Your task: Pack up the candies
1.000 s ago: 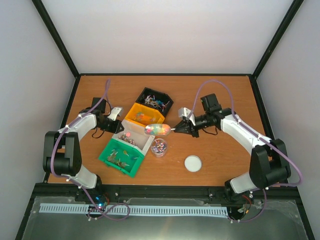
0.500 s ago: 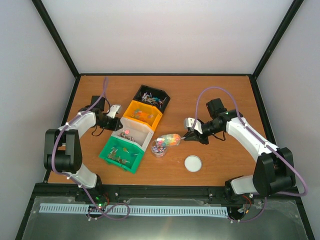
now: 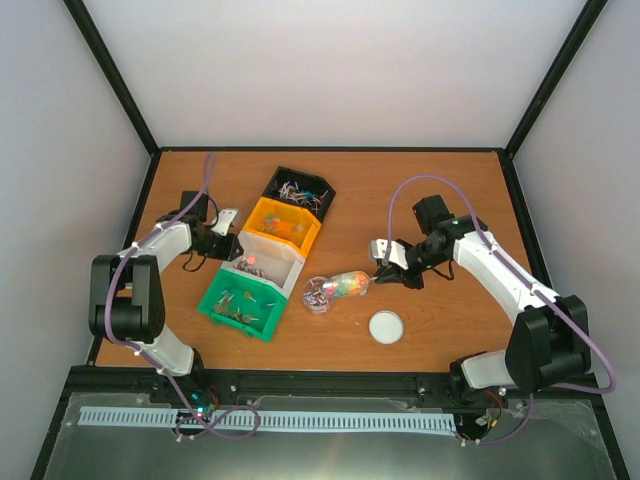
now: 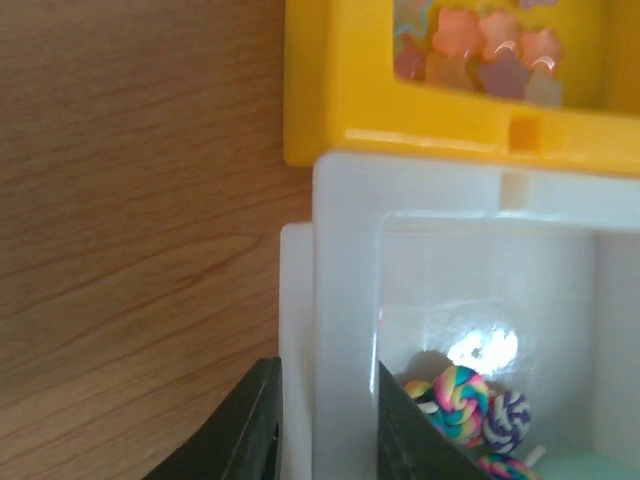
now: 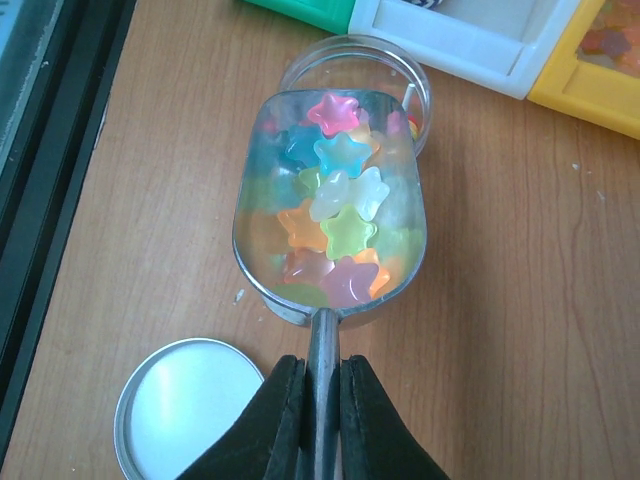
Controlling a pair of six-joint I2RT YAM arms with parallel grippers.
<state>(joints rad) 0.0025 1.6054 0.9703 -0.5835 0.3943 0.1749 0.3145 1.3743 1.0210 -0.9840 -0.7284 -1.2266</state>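
Holding star candies [image 5: 335, 215] heaped in the scoop [image 5: 243, 235], dead ahead of my right fingers [image 5: 322, 368], which are clenched on its handle. Long axis runs from those fingers straight up the frame, front lip over the clear jar [image 5: 412, 75] at top centre. The lid [image 5: 190, 405] lies lower left on the counter [image 5: 530, 300]. Next move looks like tipping forward along that axis, which is the right arm's job. My left fingers [image 4: 325, 400] straddle the white bin [image 4: 430, 190] wall, away from the jar. Can't tell if they're pinching or released.
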